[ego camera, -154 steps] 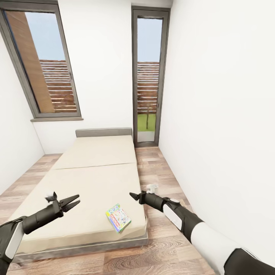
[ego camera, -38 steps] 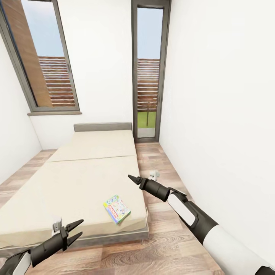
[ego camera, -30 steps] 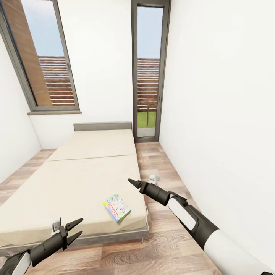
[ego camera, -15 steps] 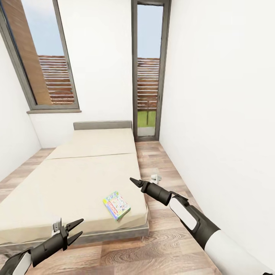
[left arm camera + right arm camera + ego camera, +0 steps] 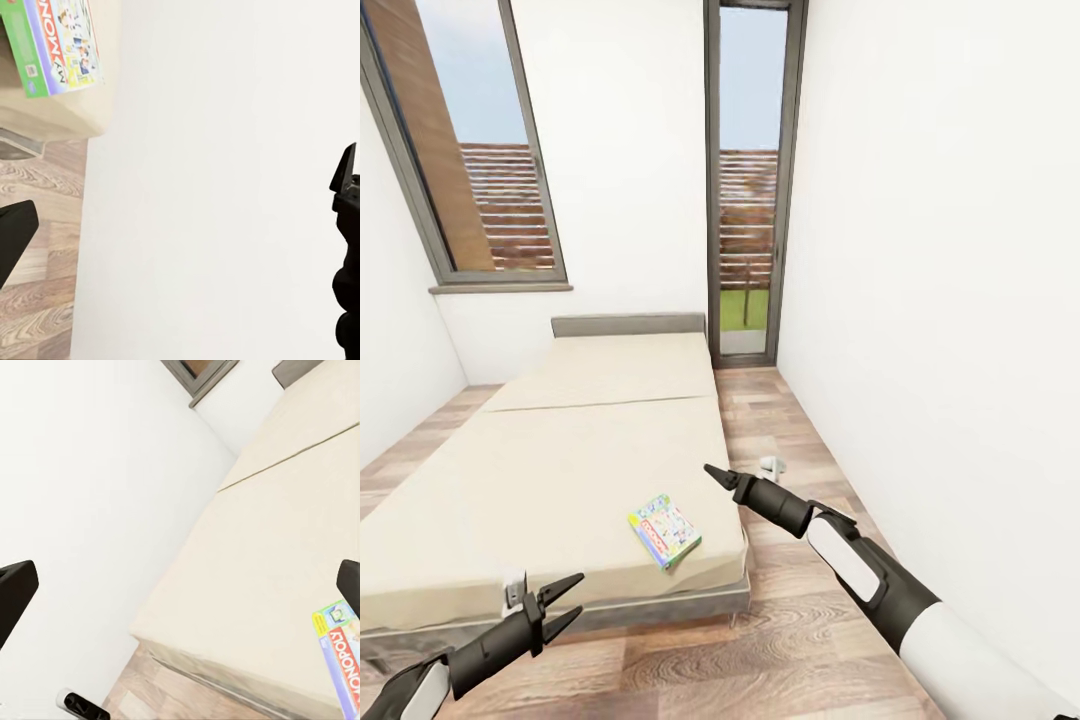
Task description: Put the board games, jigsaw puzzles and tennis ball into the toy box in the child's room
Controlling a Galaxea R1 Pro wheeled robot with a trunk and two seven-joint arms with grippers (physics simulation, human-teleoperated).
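One Monopoly box on bed

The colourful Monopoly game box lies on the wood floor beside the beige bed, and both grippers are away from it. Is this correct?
Not quite. The colourful flat Monopoly game box lies on the beige mattress of the bed, near its foot corner, not on the floor; the head view shows this. Both the left gripper and right gripper are away from it.

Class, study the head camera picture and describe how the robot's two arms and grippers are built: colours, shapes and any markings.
Both arms are glossy black tubes with white panels; the right arm widens into a large white shell near the shoulder. Each tapers to a black gripper with two slim, pointed fingers. The left gripper carries a small grey block on top. The right gripper ends in a sharp black tip. No cables or lettering are visible.
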